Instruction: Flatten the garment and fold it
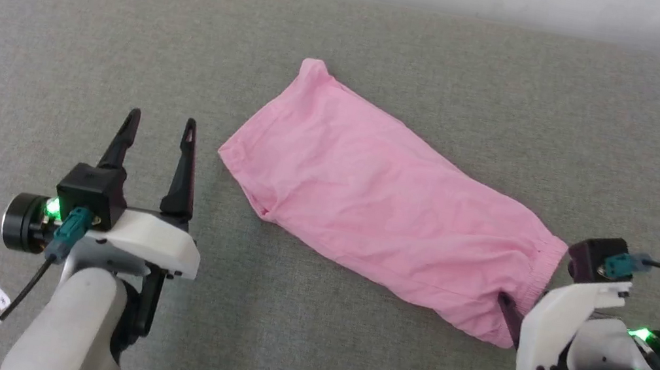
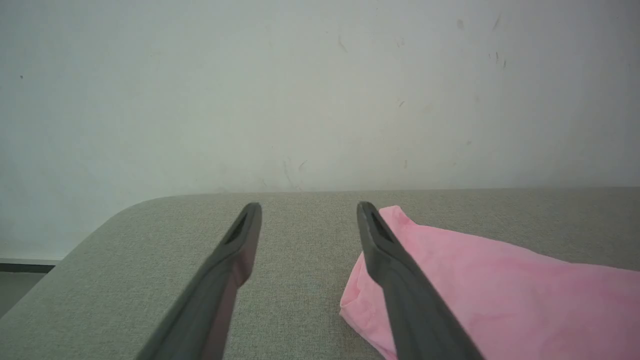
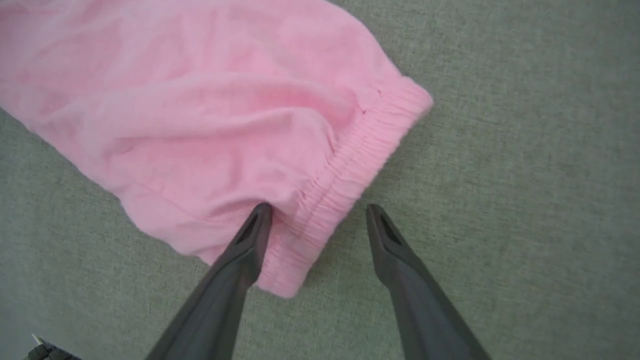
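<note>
garment (image 1: pixel 380 200), pink, lying slantwise mid desk (image 1: pixel 129 34), mostly flattened with light creases, folding judged not yet done; left gripper (image 1: pixel 162 117) fingers wide, empty, beside its left end; right gripper (image 3: pixel 320 207) fingers wide, straddling the hem band (image 3: pixel 350 160), gripping nothing.

The left gripper (image 1: pixel 161 119) is holding its two long dark fingers spread wide, pointing forward. The right gripper (image 3: pixel 320 207) is angling downward toward the left gripper's side, fingers equally wide apart.
</note>
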Tool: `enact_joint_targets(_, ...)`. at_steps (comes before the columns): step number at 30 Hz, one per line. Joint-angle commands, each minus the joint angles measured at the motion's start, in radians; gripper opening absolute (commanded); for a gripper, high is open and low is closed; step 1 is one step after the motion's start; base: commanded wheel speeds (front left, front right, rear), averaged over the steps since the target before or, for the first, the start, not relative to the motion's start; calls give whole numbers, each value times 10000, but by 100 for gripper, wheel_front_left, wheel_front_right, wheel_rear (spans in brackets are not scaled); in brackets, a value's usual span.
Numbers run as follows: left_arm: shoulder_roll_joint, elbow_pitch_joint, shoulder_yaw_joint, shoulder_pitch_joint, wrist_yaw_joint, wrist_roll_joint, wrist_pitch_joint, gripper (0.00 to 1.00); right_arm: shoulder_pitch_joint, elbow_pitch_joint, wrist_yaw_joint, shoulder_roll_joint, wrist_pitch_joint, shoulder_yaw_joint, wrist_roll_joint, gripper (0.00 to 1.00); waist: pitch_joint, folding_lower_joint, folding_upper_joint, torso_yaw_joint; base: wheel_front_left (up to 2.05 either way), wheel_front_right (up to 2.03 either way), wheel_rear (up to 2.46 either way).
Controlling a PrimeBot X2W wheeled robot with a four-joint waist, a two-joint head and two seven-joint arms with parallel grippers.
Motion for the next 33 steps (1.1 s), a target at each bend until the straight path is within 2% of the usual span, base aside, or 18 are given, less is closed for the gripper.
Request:
enact_joint_targets(1,1,-92,-5,174,56,-84,45,100,-263,350,-7,41,-88,8,-148,100,86,1,0,88,0,0,0)
enact_joint_targets(13,-76,-69,-182,305,30,-251,174,100,-1413,3384,-7,86,-601,914,-488,100,288,1,0,359,0,0,0)
enact_joint_targets(14,-72,-47,-196,319,22,-267,195,100,-1446,3535,-7,86,-566,969,-456,48,267,1,0,356,0,0,0)
enact_joint_targets(15,-66,-24,-207,325,18,-276,206,100,-1478,3641,-7,86,-561,1035,-419,17,245,1,0,346,0,0,0)
enact_joint_targets(16,-64,6,-225,321,3,-294,238,100,-1507,3712,-7,85,-573,1082,-373,0,220,1,0,335,0,0,0)
enact_joint_targets(19,-68,47,-267,252,-49,-340,342,100,-1570,3771,-7,13,-627,1120,-231,0,190,1,0,307,0,0,0)
enact_joint_targets(23,-110,257,-423,-151,-279,-567,1074,100,-1692,3611,-7,-186,-903,1019,138,0,218,1,0,211,0,0,0)
enact_joint_targets(30,-247,1587,-760,-1861,-756,-1167,3801,100,-1838,2845,-7,-492,-1091,1292,816,0,621,1,0,-125,0,0,0)
enact_joint_targets(33,-259,2396,-815,-2558,-798,-1385,5012,100,-1892,2519,-7,-578,-1119,1526,1045,0,838,1,0,-352,0,0,0)
